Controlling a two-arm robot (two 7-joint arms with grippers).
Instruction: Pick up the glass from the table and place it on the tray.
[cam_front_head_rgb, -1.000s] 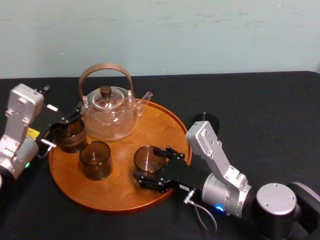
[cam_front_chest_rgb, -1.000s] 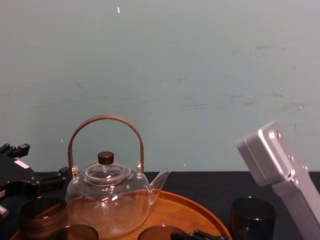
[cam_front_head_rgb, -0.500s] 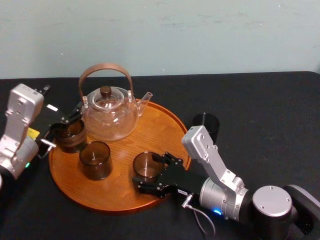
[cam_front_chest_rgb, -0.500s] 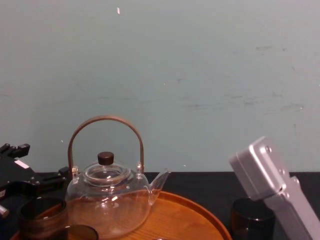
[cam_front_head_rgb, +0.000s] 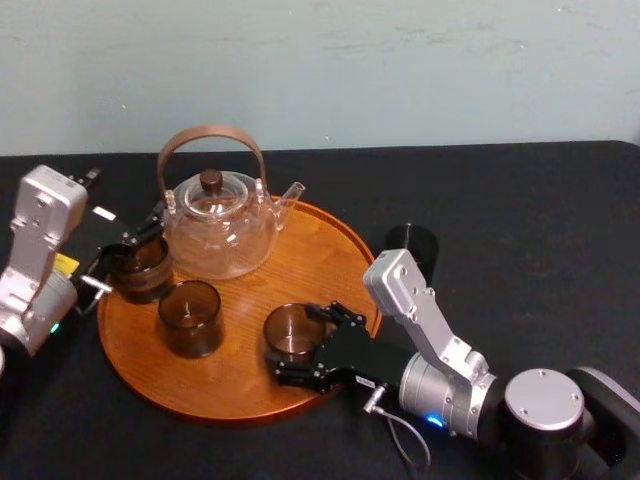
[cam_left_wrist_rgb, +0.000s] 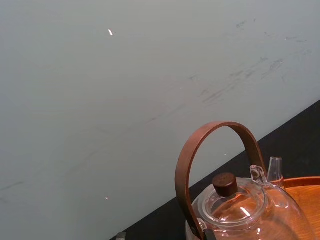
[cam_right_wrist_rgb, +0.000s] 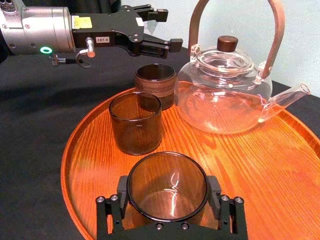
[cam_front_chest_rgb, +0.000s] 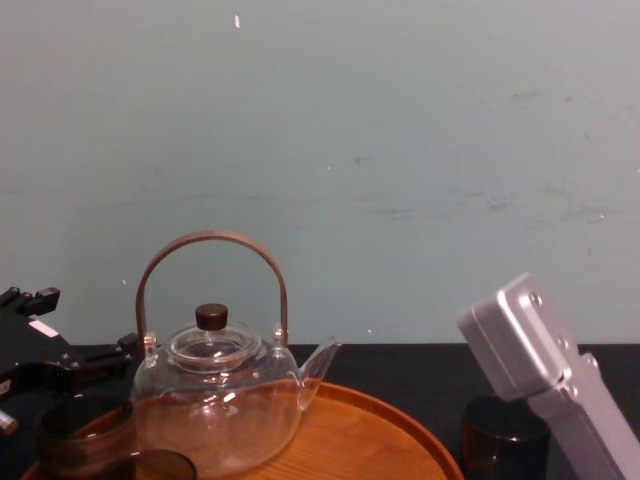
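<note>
The glass (cam_front_head_rgb: 293, 333) (cam_right_wrist_rgb: 167, 187), a short smoky-brown tumbler, stands upright on the tray (cam_front_head_rgb: 320, 260) (cam_right_wrist_rgb: 280, 165) near its front rim. My right gripper (cam_front_head_rgb: 300, 350) (cam_right_wrist_rgb: 167, 210) reaches in from the front right, and its black fingers (cam_right_wrist_rgb: 121, 192) are open on both sides of the glass. At the tray's left edge my left gripper (cam_front_head_rgb: 128, 252) (cam_right_wrist_rgb: 162, 30) is open beside another brown glass (cam_front_head_rgb: 140, 268) (cam_right_wrist_rgb: 155, 82) (cam_front_chest_rgb: 85, 430). A third glass (cam_front_head_rgb: 190, 318) (cam_right_wrist_rgb: 136, 122) stands between the two.
A clear glass teapot (cam_front_head_rgb: 215, 225) (cam_right_wrist_rgb: 230, 90) (cam_front_chest_rgb: 215, 405) (cam_left_wrist_rgb: 240, 210) with an arched brown handle fills the back of the tray. A dark tumbler (cam_front_head_rgb: 412, 243) (cam_front_chest_rgb: 503, 435) stands on the black table (cam_front_head_rgb: 520, 220) just right of the tray, behind my right arm.
My right gripper has come down and slightly toward the front with the glass, which now rests on the tray. The left arm and the other things have not moved.
</note>
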